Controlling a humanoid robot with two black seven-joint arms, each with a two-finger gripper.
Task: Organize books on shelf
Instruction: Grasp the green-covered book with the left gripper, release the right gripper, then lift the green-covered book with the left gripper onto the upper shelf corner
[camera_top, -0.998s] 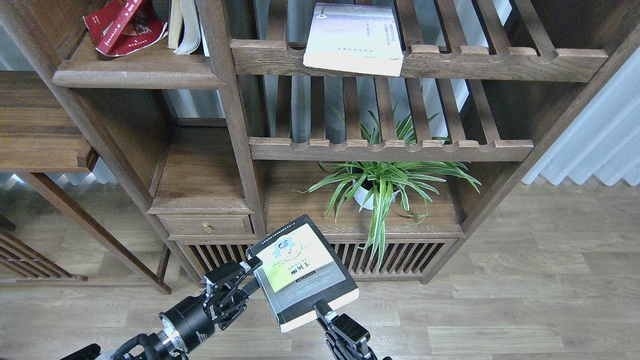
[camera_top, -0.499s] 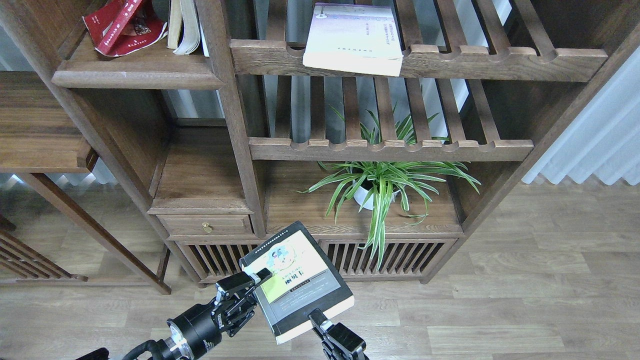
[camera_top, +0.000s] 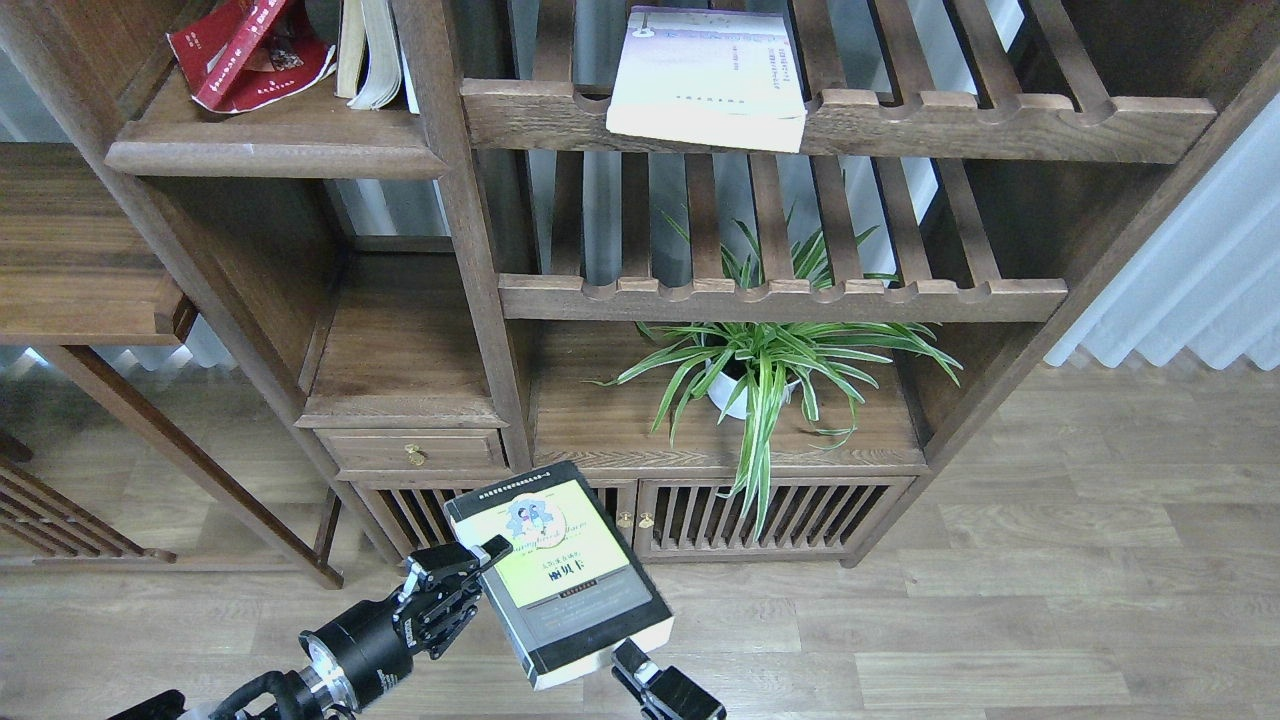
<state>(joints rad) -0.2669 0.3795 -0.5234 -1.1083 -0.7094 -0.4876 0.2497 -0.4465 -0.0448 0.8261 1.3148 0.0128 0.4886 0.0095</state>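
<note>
The thick yellow-green and grey book (camera_top: 560, 580) with black edges is held flat, cover up, low in front of the cabinet. My left gripper (camera_top: 478, 568) is shut on its left edge. My right gripper (camera_top: 630, 660) sits just under the book's lower right edge; its body is mostly cut off by the frame. The red book (camera_top: 245, 50) leans on the solid dark-brown shelf (camera_top: 270, 155) at the top left. The pale lavender-white book (camera_top: 705, 80) lies flat on the upper slatted rack (camera_top: 1000, 125).
Cream-paged books (camera_top: 370, 50) stand next to the red one. A potted spider plant (camera_top: 760, 370) sits on the cabinet top under the lower slatted rack (camera_top: 780, 298). A small drawer (camera_top: 415, 452) is below left. A side table (camera_top: 80, 260) stands left, curtains (camera_top: 1190, 270) right.
The held book and both grippers have moved left and down, toward me. The right gripper has sunk further out of the bottom of the view.
</note>
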